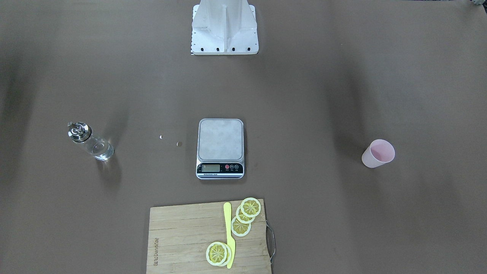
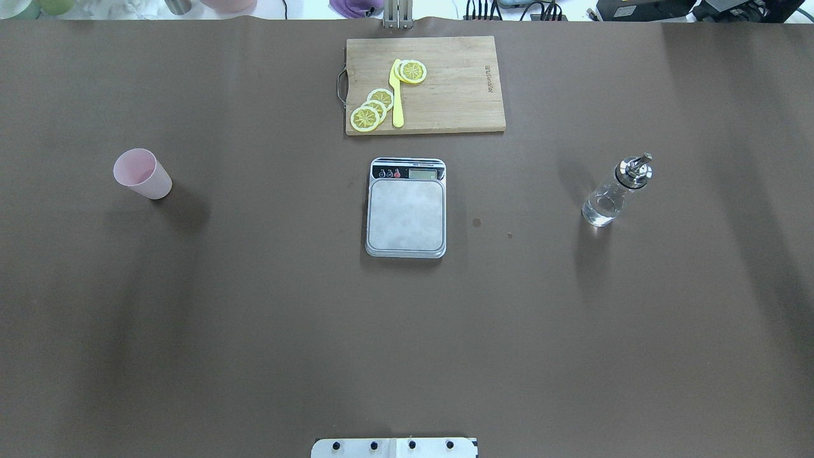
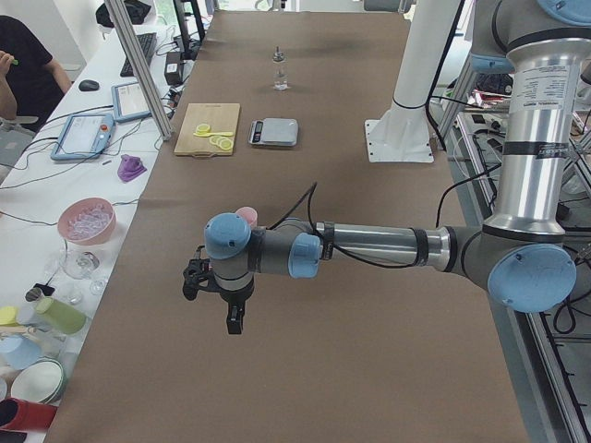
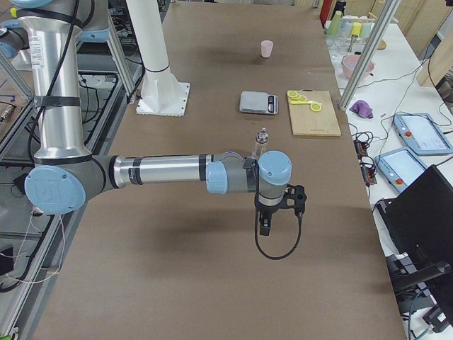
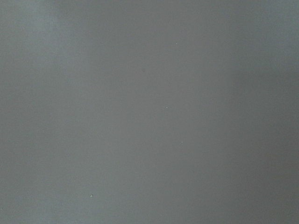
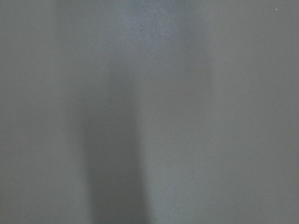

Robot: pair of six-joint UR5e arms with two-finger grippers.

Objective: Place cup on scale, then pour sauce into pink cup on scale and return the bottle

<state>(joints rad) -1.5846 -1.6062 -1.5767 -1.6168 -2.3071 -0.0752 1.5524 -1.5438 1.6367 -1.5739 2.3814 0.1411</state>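
Front-facing view: scale point(image 1: 220, 139) at centre; cup point(image 1: 377, 153) upright on the table, well apart to the scale's right in the view; bottle point(image 1: 89, 140) upright, well apart to its left; cutting board point(image 1: 190, 239) below it. Side views: left gripper point(image 3: 235, 323) and right gripper point(image 4: 265, 228) hang over the table, both well short of the scale; whether their fingers are parted or closed cannot be told. Wrist views: blurred grey surface only.

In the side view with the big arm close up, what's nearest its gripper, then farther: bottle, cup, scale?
From the left gripper:
1. cup, just beyond it.
2. scale, halfway along, beside the cutting board.
3. bottle, farthest, at the far end.
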